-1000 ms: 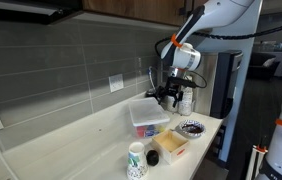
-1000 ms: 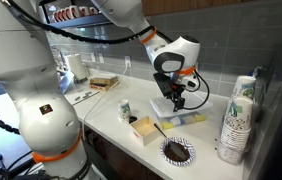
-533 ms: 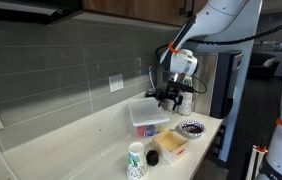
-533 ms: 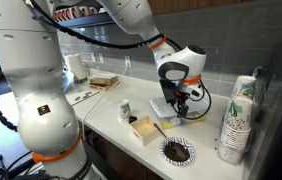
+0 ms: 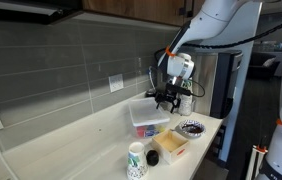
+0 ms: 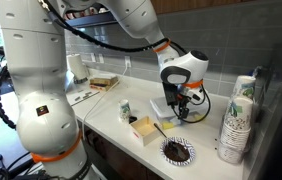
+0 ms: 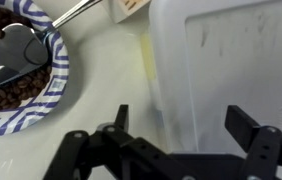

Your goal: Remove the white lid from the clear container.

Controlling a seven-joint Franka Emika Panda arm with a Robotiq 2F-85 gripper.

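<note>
**Robot arm over the worktop (image 5: 71, 140); lid removal not yet begun.** The white lid (image 5: 147, 107) lies flat on the clear container (image 5: 149, 124), whose coloured contents show through the wall below it. No gap between lid and tub can be made out at this scale, so the lid is judged to be seated.

The tool (image 5: 166, 98) hangs just above the container's far end, at about 1 o'clock from the lid's centre in this exterior view.

In the wrist view the tool (image 7: 181, 128) is spread wide and holds nothing. One of its fingers (image 7: 121, 118) stands over bare worktop (image 7: 111, 70); the other stands over the white lid (image 7: 231, 60). The jaws thus straddle the lid's long edge. Neither finger appears to touch it, though the height above the lid cannot be judged.

A blue-striped bowl (image 7: 56, 85) of dark contents with a metal spoon (image 7: 21, 45) sits at 4 o'clock from the lid, near but apart.

A small tan box (image 5: 172, 147) lies at 5 o'clock from the container, and a paper cup (image 5: 135, 158) at 6 o'clock.

**Progress:** nothing of the task itself is completed. Lowering, closing on the edge, lifting the lid clear and setting it aside all remain.
</note>
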